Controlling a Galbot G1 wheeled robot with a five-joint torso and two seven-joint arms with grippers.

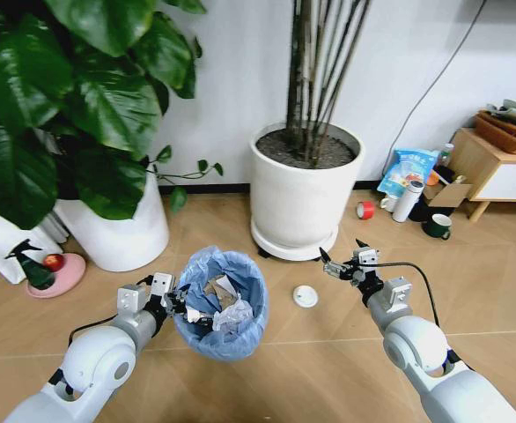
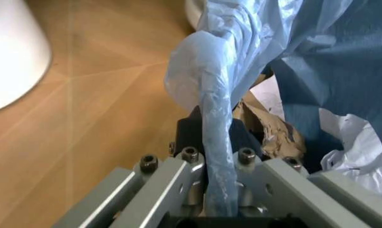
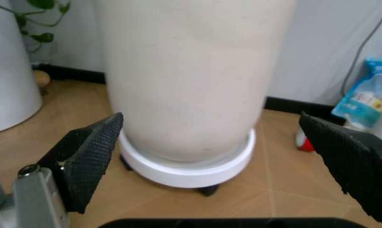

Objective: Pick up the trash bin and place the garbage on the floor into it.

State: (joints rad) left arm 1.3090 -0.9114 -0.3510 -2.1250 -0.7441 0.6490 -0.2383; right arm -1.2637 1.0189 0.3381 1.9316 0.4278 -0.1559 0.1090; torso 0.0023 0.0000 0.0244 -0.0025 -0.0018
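The bin (image 1: pixel 222 304), lined with a crinkled light-blue bag, sits low in the head view between the two arms, with crumpled white paper (image 1: pixel 232 315) and brown scraps inside. The left gripper (image 1: pixel 184 304) is at the bin's left rim; the left wrist view shows what the head view cannot, its fingers (image 2: pixel 248 183) pinched tight on a twisted fold of the bag (image 2: pixel 210 95) at the rim, with brown crumpled paper (image 2: pixel 270 130) and white paper (image 2: pixel 362 152) just behind inside the bin. On the wooden floor (image 1: pixel 328 352) just right of the bin lies a white round disc (image 1: pixel 305 296). The right gripper (image 1: pixel 340 258) hangs above and to the right of the disc, apart from it; the right wrist view shows its black textured pads (image 3: pixel 92 156) spread wide with nothing between them, pointing at the big white pot (image 3: pixel 191 71) on its wheeled saucer (image 3: pixel 191 171). That view also catches a blue packet (image 3: pixel 371 95) against the wall, whose print is too blurred to read. In the head view the same packet (image 1: pixel 408 169) stands by an upright white bottle (image 1: pixel 408 201), a red tape roll (image 1: pixel 364 209) and a dark mug (image 1: pixel 438 226); no writing is legible.
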